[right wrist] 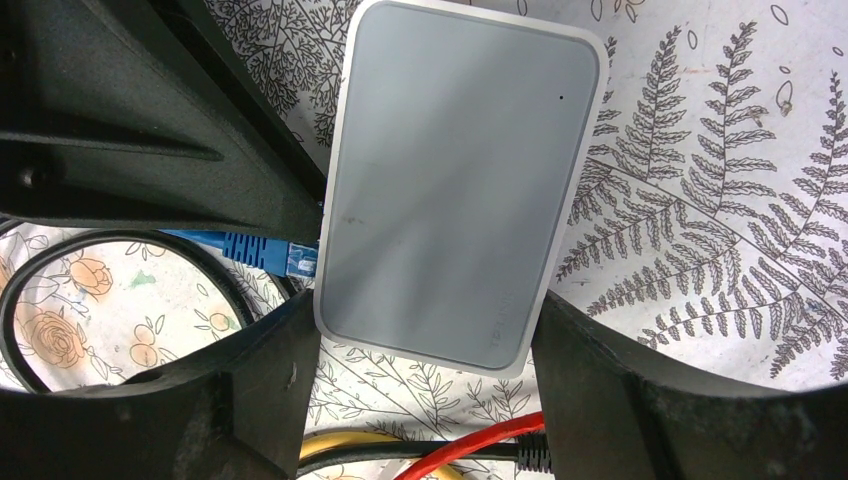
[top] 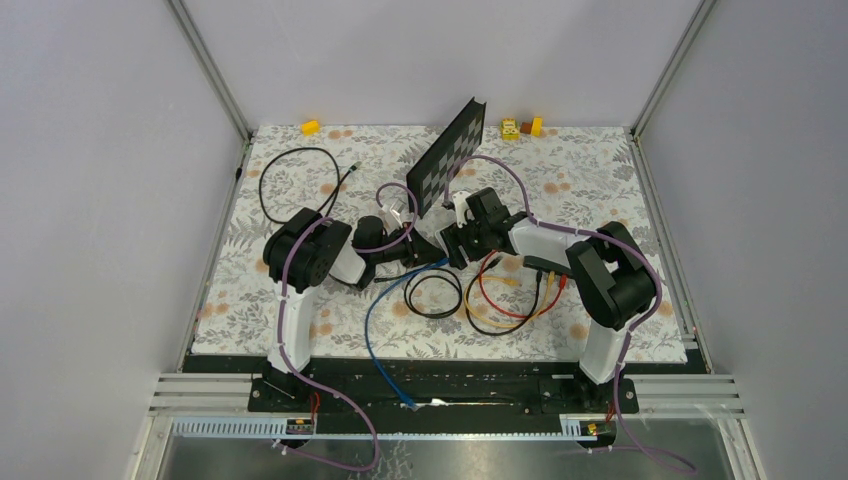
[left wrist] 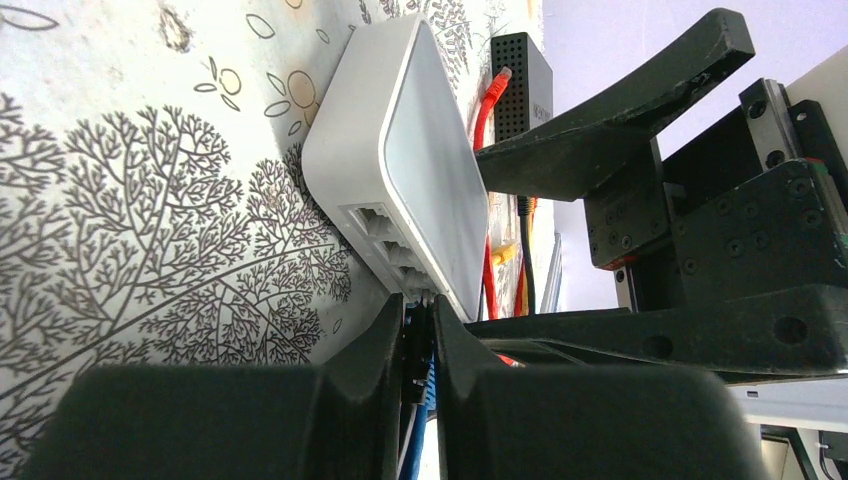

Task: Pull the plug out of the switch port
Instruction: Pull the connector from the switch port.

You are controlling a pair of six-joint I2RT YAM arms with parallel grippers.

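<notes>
Both arms meet at the middle of the mat [top: 600, 180], just in front of the tilted checkered board [top: 450, 155]. The switch [right wrist: 460, 180] here is a pale grey flat box, and it lies flat on the flowered mat between the two grippers.

The right gripper [right wrist: 425, 315] is spread wide across it, one finger [right wrist: 260, 380] against one long side, the other against the opposite side. That's a clamp across the body, near the end away from the camera's top edge.

Over to the left wrist view: the left gripper [left wrist: 420, 310] has its fingers pressed nearly together, right at the socket row on the narrow edge. Blue shows in the slit between them. That's the plug [right wrist: 265, 250], pinched. From the right wrist you see its blue boot and clear tip meeting the side of the switch; how deep it sits in the port, I cannot tell.

The blue cable [top: 385, 320] runs from there down toward the near edge of the table. Beyond the switch stands a black box [left wrist: 525, 80] with a red cable [left wrist: 485, 130] at it, and more red, yellow and black leads lie looped beside the right arm.
</notes>
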